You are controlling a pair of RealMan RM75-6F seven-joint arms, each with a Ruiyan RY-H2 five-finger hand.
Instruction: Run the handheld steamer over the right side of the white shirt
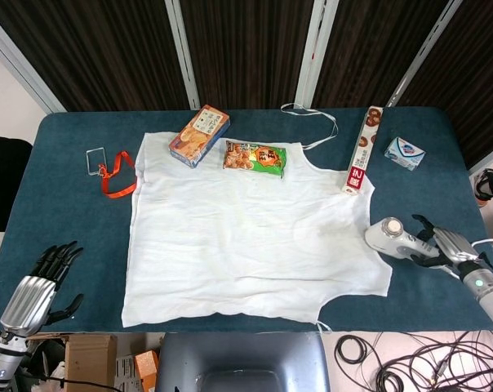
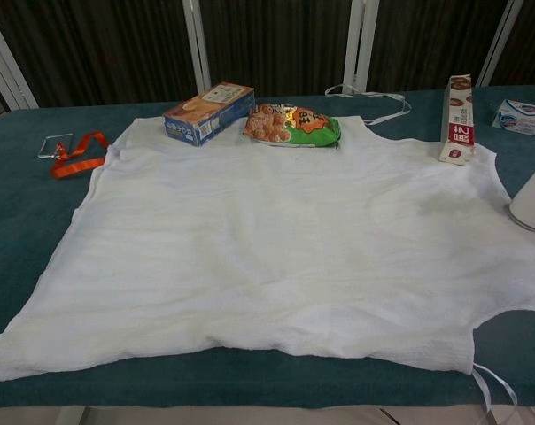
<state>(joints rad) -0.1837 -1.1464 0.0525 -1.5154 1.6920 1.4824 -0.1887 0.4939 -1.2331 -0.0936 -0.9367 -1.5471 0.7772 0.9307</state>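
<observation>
White steamer (image 1: 391, 234) on flat shirt's (image 1: 246, 237) edge

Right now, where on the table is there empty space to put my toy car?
There is bare blue table left of the white shirt, below the orange lanyard. The shirt's middle is also clear. The back edge is crowded: biscuit box, snack bag, long red-and-white box. The right hand holds the steamer at the shirt's right.

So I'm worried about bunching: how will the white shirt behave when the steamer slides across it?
The white shirt lies flat yet faintly wrinkled, so it is probably thin, floppy cloth that drags and folds when pushed. The box and snack bag resting on its top edge may pin that end. Near the steamer the edge lies free, likelier to shift.
</observation>
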